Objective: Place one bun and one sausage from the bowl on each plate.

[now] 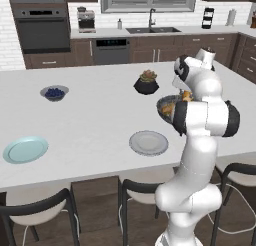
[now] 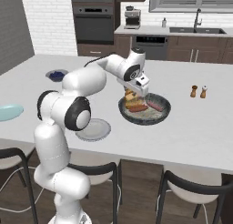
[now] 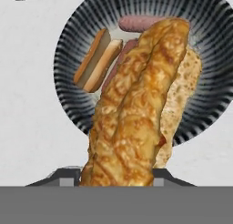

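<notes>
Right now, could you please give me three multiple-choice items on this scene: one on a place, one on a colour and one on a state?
1. The bun in the claw is:
A. above the dark bowl
B. on a stool
C. in the sink
2. The plate farthest from that bowl is:
A. red
B. teal
C. black
3. The two plates are:
A. stacked
B. each loaded
C. bare

Answers:
1. A: the hand view shows the bowl beneath the bun.
2. B: the teal plate lies far left on the counter.
3. C: it and the grey plate carry nothing.
</notes>
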You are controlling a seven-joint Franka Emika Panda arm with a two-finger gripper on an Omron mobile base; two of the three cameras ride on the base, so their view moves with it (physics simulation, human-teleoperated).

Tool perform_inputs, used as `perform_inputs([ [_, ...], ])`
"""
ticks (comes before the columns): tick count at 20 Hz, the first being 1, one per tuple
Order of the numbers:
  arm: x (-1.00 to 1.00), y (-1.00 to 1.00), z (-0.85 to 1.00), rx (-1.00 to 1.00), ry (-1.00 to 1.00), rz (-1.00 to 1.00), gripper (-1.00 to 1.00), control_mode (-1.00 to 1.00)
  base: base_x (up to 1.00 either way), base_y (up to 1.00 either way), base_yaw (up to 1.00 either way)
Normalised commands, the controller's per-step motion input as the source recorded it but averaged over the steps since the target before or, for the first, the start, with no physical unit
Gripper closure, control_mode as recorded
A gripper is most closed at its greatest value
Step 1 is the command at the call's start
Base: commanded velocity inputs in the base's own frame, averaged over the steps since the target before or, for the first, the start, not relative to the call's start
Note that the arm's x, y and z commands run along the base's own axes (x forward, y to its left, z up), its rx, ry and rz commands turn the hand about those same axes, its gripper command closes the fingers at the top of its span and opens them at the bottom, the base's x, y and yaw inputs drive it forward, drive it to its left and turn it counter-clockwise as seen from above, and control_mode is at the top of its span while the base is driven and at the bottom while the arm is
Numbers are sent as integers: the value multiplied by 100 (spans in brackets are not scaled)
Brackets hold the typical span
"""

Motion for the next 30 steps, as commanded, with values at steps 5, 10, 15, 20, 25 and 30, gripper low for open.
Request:
perform_inputs([
  [5,-60,37,24,0,1,-8,100,-100,0,0,0],
  [10,-83,42,0,0,-3,0,100,-100,0,0,0],
  [15,-25,54,0,0,0,0,100,100,-8,40,0],
  [20,0,0,0,0,0,0,100,100,-24,100,0],
  [25,0,0,0,0,0,0,100,100,-27,100,0],
  [30,0,0,0,0,0,0,100,100,-15,100,0],
])
